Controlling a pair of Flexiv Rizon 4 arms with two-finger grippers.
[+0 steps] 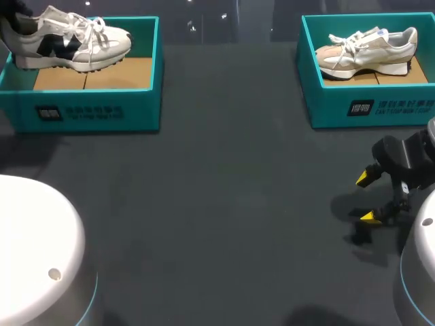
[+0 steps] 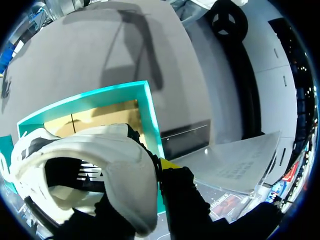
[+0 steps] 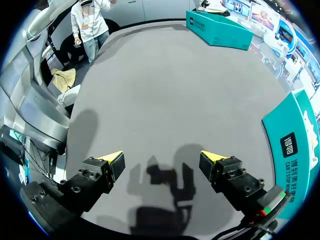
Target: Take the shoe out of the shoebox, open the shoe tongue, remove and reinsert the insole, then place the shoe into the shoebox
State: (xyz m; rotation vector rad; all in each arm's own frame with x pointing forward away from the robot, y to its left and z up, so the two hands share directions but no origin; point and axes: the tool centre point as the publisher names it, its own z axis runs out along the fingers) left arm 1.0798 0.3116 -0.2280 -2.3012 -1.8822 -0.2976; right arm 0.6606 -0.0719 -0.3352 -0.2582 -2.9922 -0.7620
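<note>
A white sneaker with black patches (image 1: 71,41) hangs over the left teal shoebox (image 1: 88,109), toe toward the middle of the table. My left gripper (image 1: 17,24) is shut on its heel. In the left wrist view the heel collar (image 2: 120,165) sits in that gripper (image 2: 155,170); one yellow fingertip (image 2: 168,164) shows outside the heel and the other is hidden inside the shoe. The box's brown floor (image 2: 100,115) lies below. My right gripper (image 1: 367,197) stands open over bare table, in front of the right box; nothing is between its fingers (image 3: 162,160).
A second teal shoebox (image 1: 367,102) at the back right holds a beige and white sneaker (image 1: 367,49); its wall (image 3: 292,145) is beside my right gripper. White rounded parts of my arms fill the front left (image 1: 34,244) and front right (image 1: 421,272) corners.
</note>
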